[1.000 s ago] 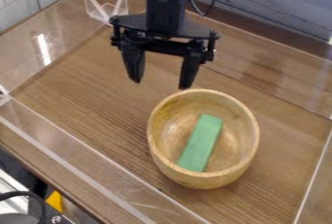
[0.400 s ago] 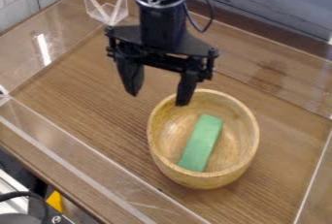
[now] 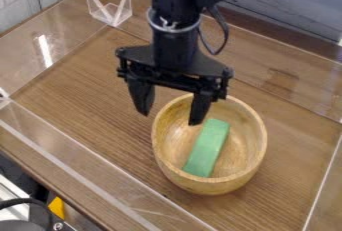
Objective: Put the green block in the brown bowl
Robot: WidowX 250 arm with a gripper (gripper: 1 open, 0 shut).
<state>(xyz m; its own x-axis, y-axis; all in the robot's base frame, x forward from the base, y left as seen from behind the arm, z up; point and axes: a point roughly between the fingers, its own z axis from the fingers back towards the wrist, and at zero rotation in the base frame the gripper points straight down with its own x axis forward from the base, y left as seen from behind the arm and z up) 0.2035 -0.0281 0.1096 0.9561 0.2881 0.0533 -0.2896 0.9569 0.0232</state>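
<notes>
A flat bright-green rectangular block (image 3: 207, 146) lies slanted inside the round light-brown wooden bowl (image 3: 171, 161), near the wood-grain worktop's (image 3: 94, 105) right edge, while the black gripper (image 3: 175, 100) hangs above the bowl's rim, fingers spread and empty: the placement looks complete.

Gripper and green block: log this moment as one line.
gripper: open, empty, pointing down over bowl's far-left rim | green block: lying inside brown bowl | task state: block in bowl
</notes>
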